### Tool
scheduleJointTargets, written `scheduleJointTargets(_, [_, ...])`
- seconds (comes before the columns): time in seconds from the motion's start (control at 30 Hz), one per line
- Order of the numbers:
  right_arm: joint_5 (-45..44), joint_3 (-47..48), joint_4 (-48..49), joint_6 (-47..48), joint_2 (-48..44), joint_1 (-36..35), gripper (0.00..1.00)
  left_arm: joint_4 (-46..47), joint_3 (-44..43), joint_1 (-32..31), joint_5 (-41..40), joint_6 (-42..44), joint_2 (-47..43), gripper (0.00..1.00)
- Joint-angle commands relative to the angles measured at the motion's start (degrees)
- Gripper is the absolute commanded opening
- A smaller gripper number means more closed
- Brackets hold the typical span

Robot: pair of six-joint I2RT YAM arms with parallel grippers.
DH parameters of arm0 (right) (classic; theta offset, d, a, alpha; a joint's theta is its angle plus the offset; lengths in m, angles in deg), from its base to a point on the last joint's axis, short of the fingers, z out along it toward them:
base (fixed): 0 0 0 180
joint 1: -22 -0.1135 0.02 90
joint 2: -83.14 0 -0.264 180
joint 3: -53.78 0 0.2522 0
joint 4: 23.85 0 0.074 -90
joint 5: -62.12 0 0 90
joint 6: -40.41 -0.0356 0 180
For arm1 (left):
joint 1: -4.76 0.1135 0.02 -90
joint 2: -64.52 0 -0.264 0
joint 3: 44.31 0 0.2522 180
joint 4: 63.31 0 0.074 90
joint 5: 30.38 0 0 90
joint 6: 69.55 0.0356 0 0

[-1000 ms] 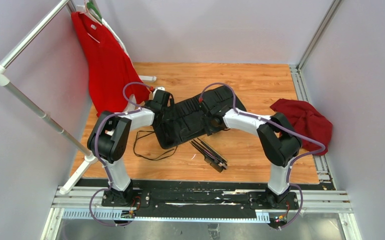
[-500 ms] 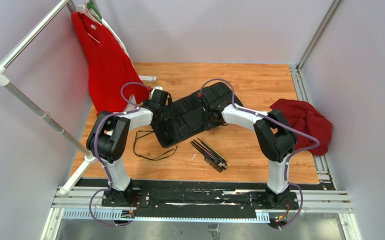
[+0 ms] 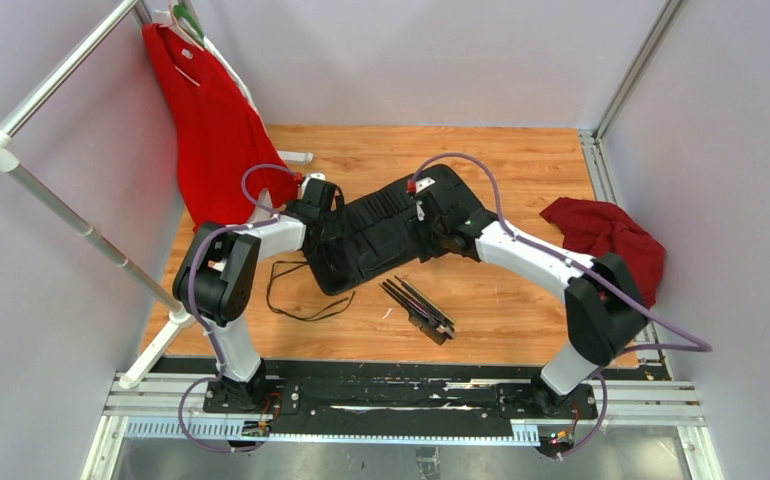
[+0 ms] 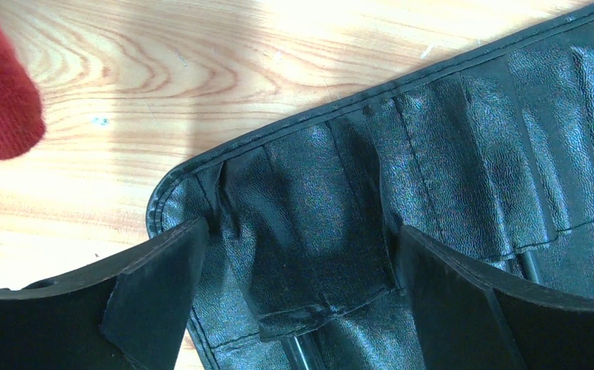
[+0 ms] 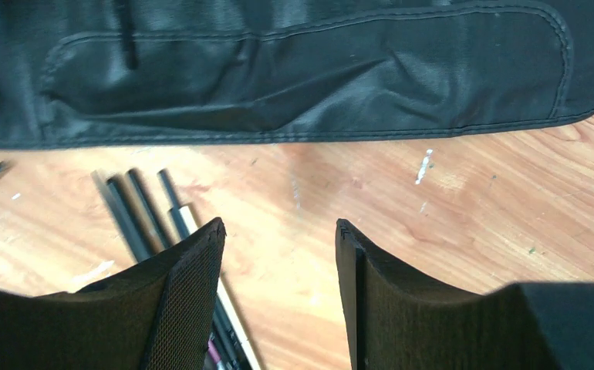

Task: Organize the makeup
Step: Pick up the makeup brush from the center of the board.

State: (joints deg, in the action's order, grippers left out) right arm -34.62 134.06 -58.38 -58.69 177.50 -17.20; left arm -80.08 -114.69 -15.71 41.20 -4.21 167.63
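1. The makeup (image 3: 418,308) lies loose on the wooden surface (image 3: 521,170) as a tight bundle of thin black sticks. It sits at about 6 o'clock from the open roll-up case (image 3: 381,235), apart from it.
2. My right hand (image 5: 278,301) is released and empty. In its wrist view the bundle's ends sit toward 9 o'clock, just beside one finger (image 5: 178,301), and only bare wood lies in the gap.
3. I judge the step in hand to be picking up one brush. I would shift toward 9 o'clock until a single stick lies between the fingers. Then I would square the wrist across its length, lower, and close near mid-stem.
4. The sticks touch each other, so grabbing two is the risk. I would take the outermost one.
5. My left hand (image 4: 298,297) is spread wide astride the end pocket at the case's 9 o'clock end, gripping nothing. Pressing down there should stop the case sliding.
6. The looped cord (image 3: 296,290) lies at 9 o'clock of the bundle. I steer clear of it.
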Motion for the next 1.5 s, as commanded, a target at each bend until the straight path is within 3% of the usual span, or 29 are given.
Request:
scheduleJointTargets(0.0, [1.95,-2.96,-1.25,1.11,-3.85,-3.81,0.55,-2.71,1.32,0.43,0.92,-0.66,0.45,0.98])
scheduleJointTargets(0.27, [1.38,-5.26,-1.67,-0.89,-4.24,-10.58,0.55,-2.70,1.42,0.43,0.92,-0.59,0.43,0.98])
scheduleJointTargets(0.5, [1.54,-7.66,-1.17,-2.41,-4.20,-12.51,0.54,-2.71,1.38,0.43,0.97,-0.56,0.49,0.98])
scheduleJointTargets(1.03, [2.32,-10.57,0.84,-3.19,-1.68,-16.76,0.37,-2.67,1.43,0.43,0.92,-0.56,0.44,0.98])
scheduleJointTargets(1.47, [2.59,-9.99,1.95,-4.17,1.30,-19.06,0.38,-2.62,1.34,0.43,0.98,-0.56,0.43,0.98])
